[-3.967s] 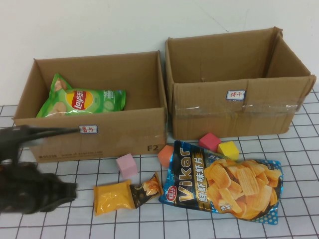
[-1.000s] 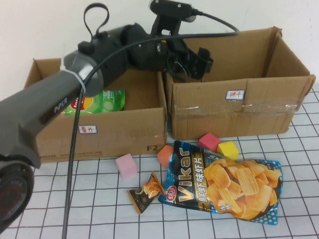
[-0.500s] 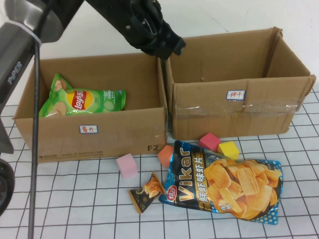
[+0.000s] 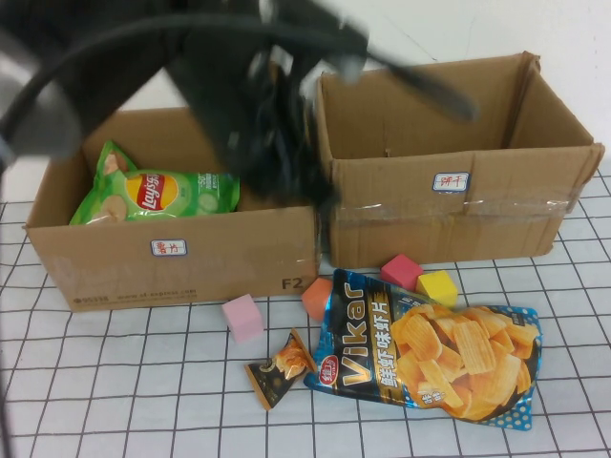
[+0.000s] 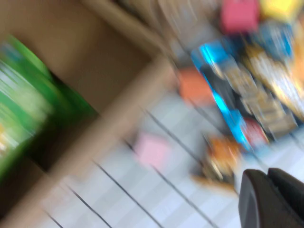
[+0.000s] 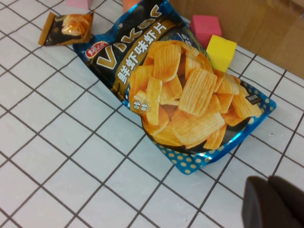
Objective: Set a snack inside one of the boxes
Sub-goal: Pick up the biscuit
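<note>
My left arm is a dark blur over the right end of the left cardboard box [image 4: 172, 250]. Its left gripper [image 4: 307, 183] hangs near the wall shared with the right box [image 4: 458, 202]. In the left wrist view the left gripper [image 5: 268, 190] is shut and empty. A green Lay's bag [image 4: 158, 194] lies in the left box. A blue Vikar chips bag [image 4: 430, 348] and a small dark snack packet [image 4: 280, 367] lie on the table. My right gripper [image 6: 273, 202] is shut and empty above the tiles, beside the blue bag [image 6: 185, 95]. It is out of the high view.
Foam cubes lie in front of the boxes: pink [image 4: 242, 317], orange [image 4: 316, 298], magenta [image 4: 401, 271] and yellow [image 4: 437, 286]. The right box's floor is hidden behind its front wall. White gridded table stretches at the front left.
My left arm has swung up over the left box's right end. The yellow packet seen on the table four seconds ago is no longer in view.
</note>
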Motion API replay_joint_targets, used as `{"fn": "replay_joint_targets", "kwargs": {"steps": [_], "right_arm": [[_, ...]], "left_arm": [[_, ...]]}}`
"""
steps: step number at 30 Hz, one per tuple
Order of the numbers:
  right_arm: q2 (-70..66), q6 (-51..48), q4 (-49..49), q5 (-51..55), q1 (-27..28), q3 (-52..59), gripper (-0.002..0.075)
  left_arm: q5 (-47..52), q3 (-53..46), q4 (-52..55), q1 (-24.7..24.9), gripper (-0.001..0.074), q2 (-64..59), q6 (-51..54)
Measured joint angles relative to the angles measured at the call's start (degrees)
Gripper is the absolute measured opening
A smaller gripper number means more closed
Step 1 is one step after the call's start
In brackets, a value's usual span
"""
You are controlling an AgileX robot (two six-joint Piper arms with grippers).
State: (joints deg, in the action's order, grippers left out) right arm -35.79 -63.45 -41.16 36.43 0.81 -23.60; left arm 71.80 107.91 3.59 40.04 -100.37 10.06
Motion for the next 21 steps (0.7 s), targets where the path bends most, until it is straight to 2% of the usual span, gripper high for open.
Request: {"fn": "replay_joint_targets", "kwargs": {"steps": [6,10,12,15,19,21], "right_arm": [[0.0,0.0,-0.3,-0.1,0.0,0.0,-0.0001],[0.0,0.0,-0.3,-0.9,0.0,0.0,-0.0001],[0.0,0.0,-0.3,-1.5,0.0,0.0,-0.0001],[0.0,-0.2,-0.5,-2.1,0.0,0.0,-0.0001],[0.0,-0.6,-0.5,-2.3,0.0,0.0,-0.0001],[0.0,-0.6,-0.5,-2.4,0.0,0.0,-0.0001]], "left_arm": [[-3.6,-23.0,-2.8,0.0,0.0,6.6,0.0],[-12.4,-34.3,-1.0,0.0,0.0002,7.6,-0.5],[-17.5,-37.6,-0.8,0.0,0.0028,7.5,-0.1],[-24.5,-39.6,-1.0,0.0,0.0141,6.3,1.2],[-30.5,-39.7,-1.5,0.0,0.0374,3.4,1.7],[-32.6,-39.7,-1.7,0.0,0.0465,1.4,1.7]]}}
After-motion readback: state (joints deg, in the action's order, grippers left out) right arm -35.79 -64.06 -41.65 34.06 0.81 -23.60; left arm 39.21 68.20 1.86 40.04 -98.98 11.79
